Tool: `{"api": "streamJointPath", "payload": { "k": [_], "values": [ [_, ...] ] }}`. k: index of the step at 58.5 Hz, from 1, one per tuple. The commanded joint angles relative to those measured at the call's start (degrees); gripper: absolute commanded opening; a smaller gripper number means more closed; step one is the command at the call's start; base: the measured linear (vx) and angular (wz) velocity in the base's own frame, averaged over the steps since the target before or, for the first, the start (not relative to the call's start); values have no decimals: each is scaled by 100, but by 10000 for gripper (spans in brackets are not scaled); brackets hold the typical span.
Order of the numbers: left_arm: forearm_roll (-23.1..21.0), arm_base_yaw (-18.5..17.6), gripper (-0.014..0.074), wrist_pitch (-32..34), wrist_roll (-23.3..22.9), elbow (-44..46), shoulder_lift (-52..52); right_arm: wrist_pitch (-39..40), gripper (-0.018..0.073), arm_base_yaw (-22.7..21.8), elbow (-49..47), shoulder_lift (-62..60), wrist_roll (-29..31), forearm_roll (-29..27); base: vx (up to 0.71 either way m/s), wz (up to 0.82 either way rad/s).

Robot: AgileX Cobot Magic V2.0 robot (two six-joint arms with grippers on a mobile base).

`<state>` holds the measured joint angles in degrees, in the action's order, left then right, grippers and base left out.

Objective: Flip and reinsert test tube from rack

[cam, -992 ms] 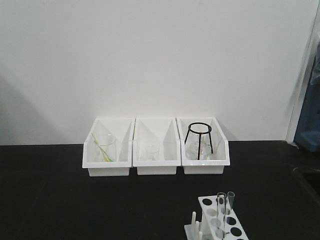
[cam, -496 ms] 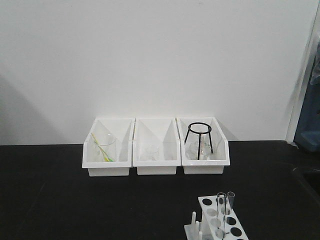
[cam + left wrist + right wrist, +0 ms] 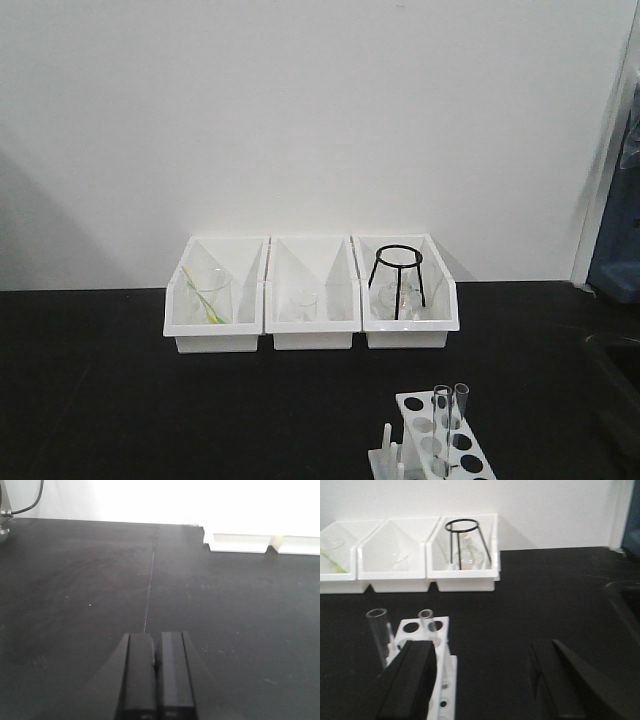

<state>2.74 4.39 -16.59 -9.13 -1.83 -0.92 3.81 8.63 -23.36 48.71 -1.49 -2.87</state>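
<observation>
The white rack stands at the front right of the black table, cut off by the frame's lower edge. Two clear test tubes stand upright in it, open ends up. In the right wrist view the rack lies under my left finger, with one tube to the left and the other just ahead of that finger. My right gripper is open wide and empty, with its gap to the right of the rack. My left gripper is shut and empty over bare table.
Three white bins stand in a row at the back against the wall. The left one holds a beaker, the middle one a small beaker, the right one a black wire tripod and a flask. The bins' fronts show in the left wrist view.
</observation>
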Motion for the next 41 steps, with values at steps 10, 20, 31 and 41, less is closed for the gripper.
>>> {"api": "streamJointPath", "payload": {
  "k": [10,20,31,41],
  "values": [
    [-20,-42,-6,498,2,1,-63,2516,477,1178,575,918,201,95,0,0],
    [-20,-42,-6,498,2,1,-63,3496,477,1463,568,2036,250,95,0,0],
    [-20,-42,-6,498,2,1,-63,4507,477,1482,541,3101,41,100,0,0],
    [-20,-42,-6,498,2,1,-63,4661,477,1482,68,3754,-160,466,0,0]
  ]
}}
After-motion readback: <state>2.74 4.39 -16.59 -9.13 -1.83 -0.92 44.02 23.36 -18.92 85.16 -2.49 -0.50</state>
